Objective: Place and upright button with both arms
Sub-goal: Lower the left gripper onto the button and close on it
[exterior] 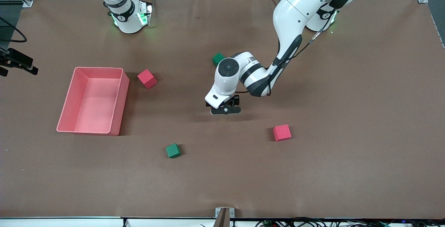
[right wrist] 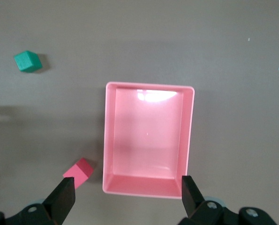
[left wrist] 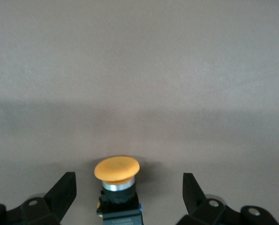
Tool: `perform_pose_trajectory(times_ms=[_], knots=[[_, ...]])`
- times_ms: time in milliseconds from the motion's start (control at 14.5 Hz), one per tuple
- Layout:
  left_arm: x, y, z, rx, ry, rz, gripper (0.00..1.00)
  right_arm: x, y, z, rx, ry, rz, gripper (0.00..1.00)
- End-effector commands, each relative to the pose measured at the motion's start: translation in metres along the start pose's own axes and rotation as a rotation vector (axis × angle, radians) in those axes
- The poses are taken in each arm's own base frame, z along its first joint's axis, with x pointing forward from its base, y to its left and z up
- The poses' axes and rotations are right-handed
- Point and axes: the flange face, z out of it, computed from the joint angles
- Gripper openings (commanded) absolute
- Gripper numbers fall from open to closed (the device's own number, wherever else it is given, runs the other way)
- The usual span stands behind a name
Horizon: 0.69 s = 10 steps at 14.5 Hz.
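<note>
1. Button: lies on its side on the table between the left gripper's open fingers, near mid-table. Orange cap at one end, metal collar next to it, dark blocky body at the other end. In the left wrist view it looks laid on its side, cap toward the camera side; the front view hides it under the wrist.

2. Left gripper: low over the table, fingers spread wide, well clear of the button on both sides. Holds nothing.

3. Right gripper: high over the pink bin, fingers wide open, empty. Its arm waits; only base, lower links and the gripper itself show in the front view.

4. Handling, as judged: small and light, hard plastic and metal, stiff, not fragile. Cap is domed and smooth, so pads would likely slip off it. On its side now: wide cap on a narrow base, so a nudge from one finger could roll it.

5. Where to grip: the flat sides of the dark body, beyond the collar, both pads closing evenly. Avoid the cap rim and the round collar.

6. Other things: a red cube and a green cube lie nearer the front camera; another red cube sits beside the bin, another green cube is partly hidden by the left arm. None is near the button.
</note>
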Motion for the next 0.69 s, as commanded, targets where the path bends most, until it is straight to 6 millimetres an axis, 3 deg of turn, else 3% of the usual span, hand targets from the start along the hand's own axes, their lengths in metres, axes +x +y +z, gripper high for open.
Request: perform_pose_trajectory(times_ms=[0,345,622], knots=[[0.001,0.003,0.001,0.015,0.019,0.004,1.00,0.000,-0.016,0.009,0.012,0.021,-0.037,1.00],[0.001,-0.006,0.019,0.040,0.003,-0.003,1.00,0.002,-0.043,0.004,0.005,0.026,-0.081,1.00],[0.000,-0.007,0.020,0.049,-0.003,-0.004,0.94,0.002,-0.040,0.008,0.003,0.015,-0.084,1.00]])
